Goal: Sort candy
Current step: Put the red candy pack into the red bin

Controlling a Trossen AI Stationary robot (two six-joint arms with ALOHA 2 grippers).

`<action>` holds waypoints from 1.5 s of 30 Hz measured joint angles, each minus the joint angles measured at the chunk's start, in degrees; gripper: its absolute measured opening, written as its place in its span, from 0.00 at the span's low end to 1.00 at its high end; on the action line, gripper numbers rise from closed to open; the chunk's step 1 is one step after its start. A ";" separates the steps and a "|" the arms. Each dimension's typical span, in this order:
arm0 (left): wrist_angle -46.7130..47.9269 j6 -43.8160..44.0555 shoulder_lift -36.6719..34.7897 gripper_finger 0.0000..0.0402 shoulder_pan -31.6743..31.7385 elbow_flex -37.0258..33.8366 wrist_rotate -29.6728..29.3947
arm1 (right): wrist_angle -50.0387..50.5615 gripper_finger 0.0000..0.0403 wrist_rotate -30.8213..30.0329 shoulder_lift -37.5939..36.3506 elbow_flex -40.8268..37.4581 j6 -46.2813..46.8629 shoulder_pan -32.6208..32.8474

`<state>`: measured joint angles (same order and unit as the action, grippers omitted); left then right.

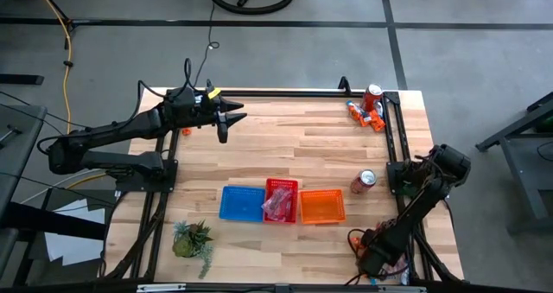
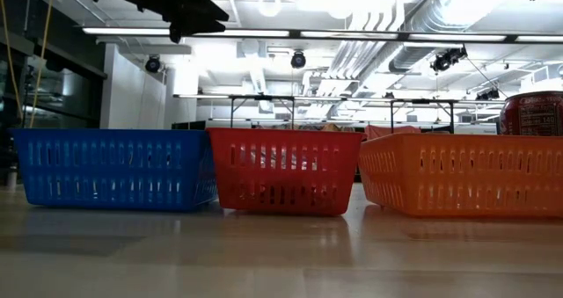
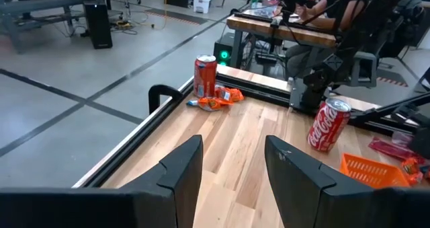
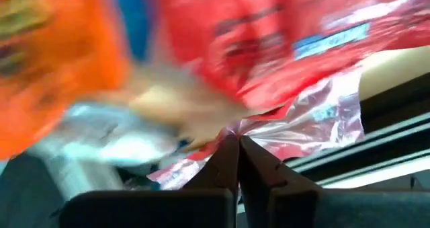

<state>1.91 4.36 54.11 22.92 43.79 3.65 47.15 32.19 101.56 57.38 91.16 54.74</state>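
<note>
the right gripper (image 1: 373,260) is down at the near right corner of the table (image 1: 285,146), and from above it is mostly lost among cables and the arm's own links. its wrist camera is pressed so close to a heap of candy (image 4: 269,60) that the red, orange and clear crinkled wrappers are smeared and no single packet can be traced; the two dark fingers (image 4: 225,164) meet tip to tip with a bit of clear and red wrapper pinched between them.

the left gripper (image 1: 226,120) hangs above the far left part of the table, fingers (image 3: 181,171) apart and empty.

a second small pile of candy (image 1: 367,116) lies at the far right corner beside a soda can (image 1: 373,94), the packets overlapping at mixed angles so no common long axis can be read. pink and red packets sit in the red basket (image 1: 280,200), mostly hidden behind its slats in the low view. the blue basket (image 1: 242,203) and orange basket (image 1: 321,207) flank it in a row, touching. another can (image 1: 363,182) stands upright just right of the orange basket. a potted plant (image 1: 192,239) stands near the front left.
</note>
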 joint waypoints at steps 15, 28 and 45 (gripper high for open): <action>2.04 -0.11 -1.28 0.37 4.31 7.69 11.11 | 17.64 0.00 -10.69 0.00 21.49 -13.83 -6.20; 11.22 -0.19 -6.41 0.37 8.28 9.99 19.10 | 5.35 0.00 -38.11 -0.09 33.45 -42.86 -31.61; 12.15 0.98 -7.50 0.37 7.63 9.99 20.86 | 12.39 0.01 -30.18 3.06 31.57 -49.52 -38.81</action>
<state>14.06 5.34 46.60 30.55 53.78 24.51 59.54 2.00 104.62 88.95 41.64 15.93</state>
